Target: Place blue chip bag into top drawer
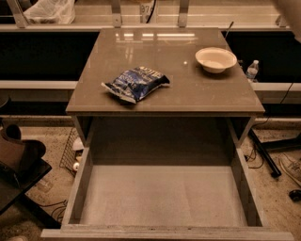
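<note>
You are looking down from the front at a brown cabinet with a glossy flat top (188,96). The blue chip bag (136,84) lies flat on that top, in the left half and towards the front edge. It is a crinkled dark-blue foil bag with white lettering, its long side running from lower left to upper right. Nothing touches it.

On the right rear part of the top stands a pale shallow bowl (216,59), upright and well apart from the bag.

Below the top, the top drawer (164,231) is pulled far out towards you. It is nearly as wide as the cabinet, with thin side walls, and its flat pale grey bottom is in full view. The bag is on the cabinet, not yet in the drawer.

Your gripper is outside the picture, so you cannot tell whether it is wide, narrow or holding anything. Only a pale curved piece of the arm (290,8) shows in the top right corner, well away from the bag.

Behind the cabinet runs a long shelf. A white plastic bag (49,10) sits on it at the far left. A small clear water bottle (252,70) stands upright just beyond the right edge of the cabinet. A dark, bulky object (19,157) sits at the left edge, and thin cables lie across the speckled floor
</note>
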### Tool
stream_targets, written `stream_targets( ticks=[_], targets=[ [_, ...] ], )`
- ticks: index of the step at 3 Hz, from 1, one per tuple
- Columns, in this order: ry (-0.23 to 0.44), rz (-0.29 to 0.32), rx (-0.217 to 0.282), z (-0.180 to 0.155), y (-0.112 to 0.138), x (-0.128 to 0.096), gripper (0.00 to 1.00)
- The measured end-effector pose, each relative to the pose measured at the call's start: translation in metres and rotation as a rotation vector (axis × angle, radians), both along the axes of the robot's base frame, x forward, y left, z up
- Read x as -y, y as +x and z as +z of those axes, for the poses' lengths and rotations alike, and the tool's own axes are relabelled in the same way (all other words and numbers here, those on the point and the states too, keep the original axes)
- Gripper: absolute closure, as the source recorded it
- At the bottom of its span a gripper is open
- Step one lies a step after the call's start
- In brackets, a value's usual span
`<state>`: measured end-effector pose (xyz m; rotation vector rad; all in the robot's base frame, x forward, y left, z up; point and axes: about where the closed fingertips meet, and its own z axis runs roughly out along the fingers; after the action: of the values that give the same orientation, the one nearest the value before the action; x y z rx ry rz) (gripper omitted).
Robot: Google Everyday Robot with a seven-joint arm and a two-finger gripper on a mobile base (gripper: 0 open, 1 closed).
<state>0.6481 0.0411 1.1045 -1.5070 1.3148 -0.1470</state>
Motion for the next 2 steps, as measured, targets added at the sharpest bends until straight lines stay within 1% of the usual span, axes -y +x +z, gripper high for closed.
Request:
stream_targets(
  ticks=[1,2],
  targets=[
    [0.0,0.003,0.004,0.003,-0.003,-0.002,0.74],
    [-0.014,0.023,-0.01,-0.003,0.003,-0.012,0.43]
  ],
)
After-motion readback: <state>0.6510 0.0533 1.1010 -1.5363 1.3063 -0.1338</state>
